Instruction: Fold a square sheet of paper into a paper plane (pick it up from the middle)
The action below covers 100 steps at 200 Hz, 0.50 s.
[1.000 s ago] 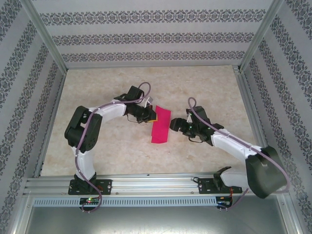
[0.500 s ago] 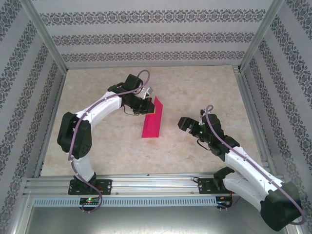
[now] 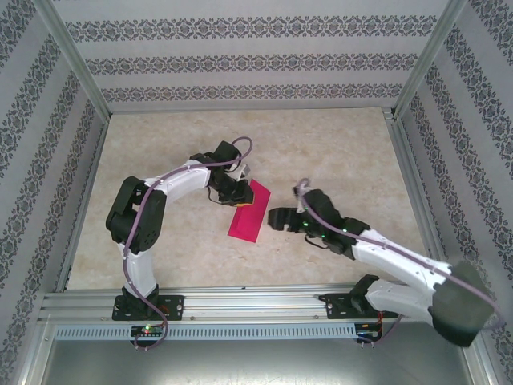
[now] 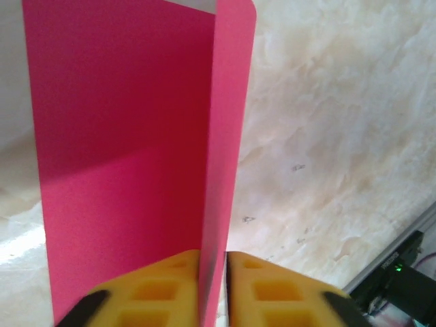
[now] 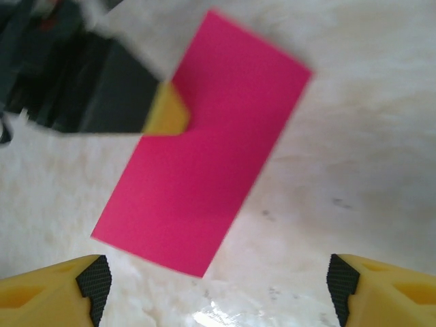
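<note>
The square sheet of paper is magenta-pink and folded into a long rectangle, lying slanted at the table's middle. My left gripper is at its far upper end. In the left wrist view one flap of the paper stands on edge between the yellow fingers of my left gripper. The jaws are slightly apart, with a thin dark gap at the right finger. My right gripper hovers just right of the paper, jaws wide and empty. From the right wrist, the paper lies ahead of my right gripper.
The marble-patterned table is walled by patterned panels on three sides. An aluminium rail runs along the near edge by the arm bases. The left arm's yellow finger touches the paper's upper left edge.
The left gripper carried the paper away, then brought it back down toward the middle, and its jaws have eased apart. The right arm drew back to the right, then swung in beside the paper.
</note>
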Each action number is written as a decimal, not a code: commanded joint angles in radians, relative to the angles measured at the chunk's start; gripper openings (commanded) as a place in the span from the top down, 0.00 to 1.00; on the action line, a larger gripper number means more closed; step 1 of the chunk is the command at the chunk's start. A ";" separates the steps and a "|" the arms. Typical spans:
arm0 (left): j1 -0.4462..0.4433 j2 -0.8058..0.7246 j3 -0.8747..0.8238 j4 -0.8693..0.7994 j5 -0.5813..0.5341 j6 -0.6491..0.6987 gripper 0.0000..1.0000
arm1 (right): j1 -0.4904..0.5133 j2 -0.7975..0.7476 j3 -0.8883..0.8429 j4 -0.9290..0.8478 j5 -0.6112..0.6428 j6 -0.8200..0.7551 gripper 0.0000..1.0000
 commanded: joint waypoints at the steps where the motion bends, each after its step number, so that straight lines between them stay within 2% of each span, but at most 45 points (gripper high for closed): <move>1: -0.007 -0.020 -0.014 0.015 -0.035 -0.012 0.77 | 0.144 0.116 0.130 -0.090 0.189 -0.131 0.17; 7: -0.006 -0.018 -0.014 0.012 -0.043 -0.010 0.77 | 0.181 0.153 0.155 -0.096 0.224 -0.136 0.17; 22: -0.005 -0.018 -0.018 0.015 -0.048 -0.014 0.90 | 0.243 0.230 0.200 -0.087 0.243 -0.147 0.17; 35: -0.005 -0.018 -0.021 0.028 -0.047 -0.032 0.96 | 0.279 0.278 0.224 -0.075 0.264 -0.132 0.17; 64: -0.004 -0.014 -0.008 0.029 -0.050 -0.056 0.97 | 0.354 0.334 0.241 -0.021 0.333 -0.132 0.17; 100: -0.004 -0.010 0.003 0.034 -0.045 -0.094 0.98 | 0.404 0.425 0.310 -0.073 0.439 -0.119 0.16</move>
